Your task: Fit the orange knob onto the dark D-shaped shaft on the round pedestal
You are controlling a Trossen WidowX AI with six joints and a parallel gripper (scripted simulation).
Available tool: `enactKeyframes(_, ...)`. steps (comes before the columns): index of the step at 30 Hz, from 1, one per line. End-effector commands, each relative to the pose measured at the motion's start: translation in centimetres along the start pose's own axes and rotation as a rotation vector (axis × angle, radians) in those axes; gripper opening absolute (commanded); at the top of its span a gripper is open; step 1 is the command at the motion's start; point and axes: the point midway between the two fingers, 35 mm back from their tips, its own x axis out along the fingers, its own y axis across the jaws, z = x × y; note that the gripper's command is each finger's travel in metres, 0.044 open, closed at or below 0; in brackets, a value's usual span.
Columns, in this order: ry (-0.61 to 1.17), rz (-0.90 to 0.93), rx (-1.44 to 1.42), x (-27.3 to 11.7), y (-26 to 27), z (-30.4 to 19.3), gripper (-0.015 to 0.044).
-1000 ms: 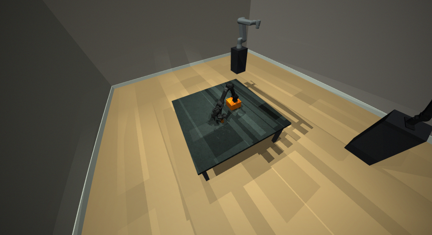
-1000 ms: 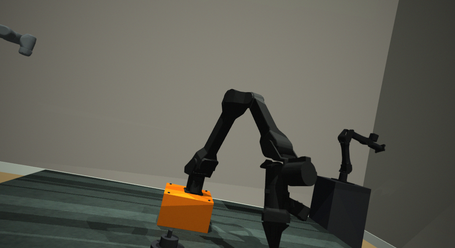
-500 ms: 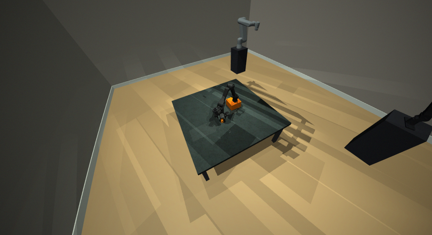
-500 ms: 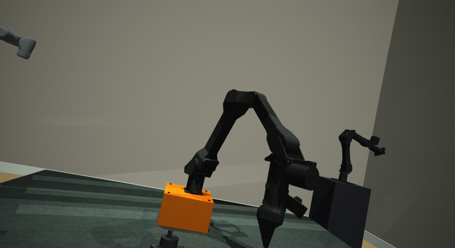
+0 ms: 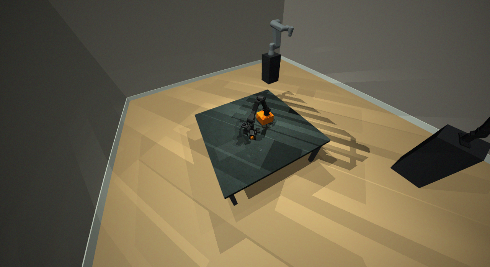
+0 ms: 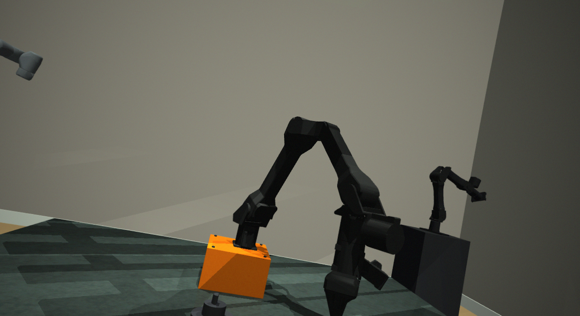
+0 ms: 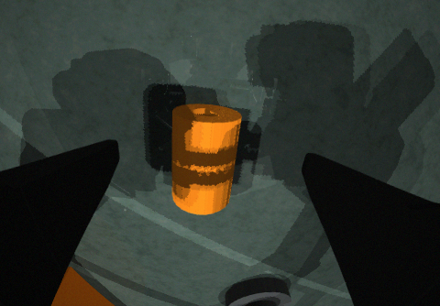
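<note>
The orange knob (image 7: pixel 204 134) (image 5: pixel 252 137) lies on its side on the dark table, its hole showing in the end face in the wrist view. My gripper (image 7: pixel 213 156) is open and empty, pointing down. Its black fingertips show on either side of the knob in the wrist view, with a gap on each side and neither touching it. The round pedestal (image 6: pixel 213 308) (image 7: pixel 258 288) is cut off by the lower edge in both views. Its dark shaft (image 6: pixel 215 298) rises bare in the exterior view. The shaft is out of frame in the wrist view, and the fingertips are below the frame in the exterior view.
The arm's orange base block (image 5: pixel 265 118) (image 6: pixel 235 269) stands on the table (image 5: pixel 236 176) behind the pedestal in the exterior view. A grey arm (image 5: pixel 276 35) on a black plinth and a black arm (image 6: pixel 438 196) on another plinth stand off the table.
</note>
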Motion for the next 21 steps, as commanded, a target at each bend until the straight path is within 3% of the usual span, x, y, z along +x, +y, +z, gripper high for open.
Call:
enactKeyframes(1,0.011,0.014,0.007,1.2,0.3,-0.3,0.0440)
enactKeyframes(21,0.012,0.014,0.007,4.3,0.4,-0.4,0.0440)
